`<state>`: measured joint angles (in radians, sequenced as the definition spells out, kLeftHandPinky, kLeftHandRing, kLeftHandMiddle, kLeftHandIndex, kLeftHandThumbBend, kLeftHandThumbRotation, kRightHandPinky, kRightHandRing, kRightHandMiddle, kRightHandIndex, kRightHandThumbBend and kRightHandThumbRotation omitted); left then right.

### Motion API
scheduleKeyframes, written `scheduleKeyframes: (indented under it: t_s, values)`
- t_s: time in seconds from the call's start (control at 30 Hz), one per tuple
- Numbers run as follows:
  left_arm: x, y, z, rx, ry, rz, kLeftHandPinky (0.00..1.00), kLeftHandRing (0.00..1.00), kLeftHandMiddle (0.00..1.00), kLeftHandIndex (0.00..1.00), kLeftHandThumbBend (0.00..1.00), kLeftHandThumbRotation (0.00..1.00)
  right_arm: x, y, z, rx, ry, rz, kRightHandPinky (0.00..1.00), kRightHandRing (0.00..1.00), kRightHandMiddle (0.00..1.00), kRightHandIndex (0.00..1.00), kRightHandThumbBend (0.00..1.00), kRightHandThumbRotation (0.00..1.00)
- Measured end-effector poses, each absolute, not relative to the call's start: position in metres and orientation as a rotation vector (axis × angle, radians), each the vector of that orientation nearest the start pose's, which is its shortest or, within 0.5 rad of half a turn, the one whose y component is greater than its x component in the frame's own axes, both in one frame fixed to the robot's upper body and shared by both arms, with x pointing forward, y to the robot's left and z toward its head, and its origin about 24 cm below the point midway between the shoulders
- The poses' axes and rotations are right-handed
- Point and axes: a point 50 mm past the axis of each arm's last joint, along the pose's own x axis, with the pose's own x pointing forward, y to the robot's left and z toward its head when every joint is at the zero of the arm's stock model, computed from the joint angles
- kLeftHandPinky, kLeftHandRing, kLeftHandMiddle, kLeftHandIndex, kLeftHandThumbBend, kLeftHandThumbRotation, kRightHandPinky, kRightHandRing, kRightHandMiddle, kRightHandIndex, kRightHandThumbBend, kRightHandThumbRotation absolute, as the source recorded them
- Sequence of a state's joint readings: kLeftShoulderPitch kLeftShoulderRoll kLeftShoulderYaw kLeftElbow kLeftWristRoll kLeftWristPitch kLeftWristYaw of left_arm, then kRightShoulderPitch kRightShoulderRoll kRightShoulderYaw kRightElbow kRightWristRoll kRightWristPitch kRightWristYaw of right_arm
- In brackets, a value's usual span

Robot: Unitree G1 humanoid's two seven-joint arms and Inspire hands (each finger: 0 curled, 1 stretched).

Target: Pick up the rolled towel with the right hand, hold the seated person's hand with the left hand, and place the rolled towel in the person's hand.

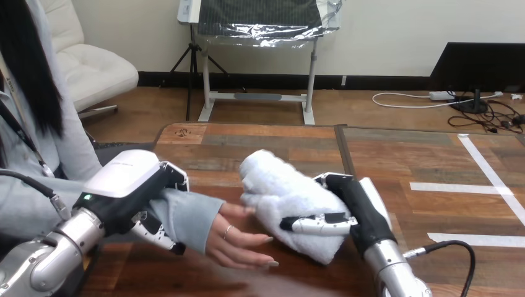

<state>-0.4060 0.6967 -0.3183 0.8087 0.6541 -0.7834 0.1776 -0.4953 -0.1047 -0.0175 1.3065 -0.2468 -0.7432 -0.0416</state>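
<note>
Rolled towel (282, 195), the only one, is on the counter (260, 142) in the right hand (362, 210), whose fingers (312, 224) curl round it, just beside the person's hand (238, 241). The left hand (124, 179) is clasped round that one sleeved wrist (195, 216).

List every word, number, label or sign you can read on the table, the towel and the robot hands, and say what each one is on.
No text here can be read.
On the rolled towel: none, plain white.
On the left robot hand: no legible mark on its white shell.
On the right robot hand: none.
On the wooden table: none.
On the white tape strips: blank.
</note>
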Motion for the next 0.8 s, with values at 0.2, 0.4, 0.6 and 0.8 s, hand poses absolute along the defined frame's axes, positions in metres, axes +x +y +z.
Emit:
scheduleKeyframes:
  t_s: [0.2,0.4,0.6,0.8]
  values:
    - [0.291,0.239,0.045,1.230,-0.283,-0.499,0.22,0.26,0.32,0.35,1.00,0.13,0.291,-0.144,-0.035,-0.318,0.070,0.205,0.23,0.28,0.37,0.44,0.88,0.03]
    - [0.291,0.238,0.046,1.227,-0.290,-0.502,0.22,0.26,0.31,0.35,1.00,0.13,0.291,-0.141,-0.035,-0.342,0.059,0.218,0.23,0.27,0.37,0.44,0.88,0.05]
    - [0.291,0.236,0.047,1.225,-0.292,-0.508,0.22,0.26,0.32,0.36,1.00,0.13,0.290,-0.139,-0.035,-0.349,0.050,0.233,0.22,0.27,0.37,0.44,0.89,0.04]
    - [0.292,0.235,0.047,1.227,-0.291,-0.518,0.22,0.27,0.33,0.37,1.00,0.14,0.288,-0.136,-0.034,-0.351,0.035,0.259,0.23,0.28,0.38,0.44,0.88,0.03]
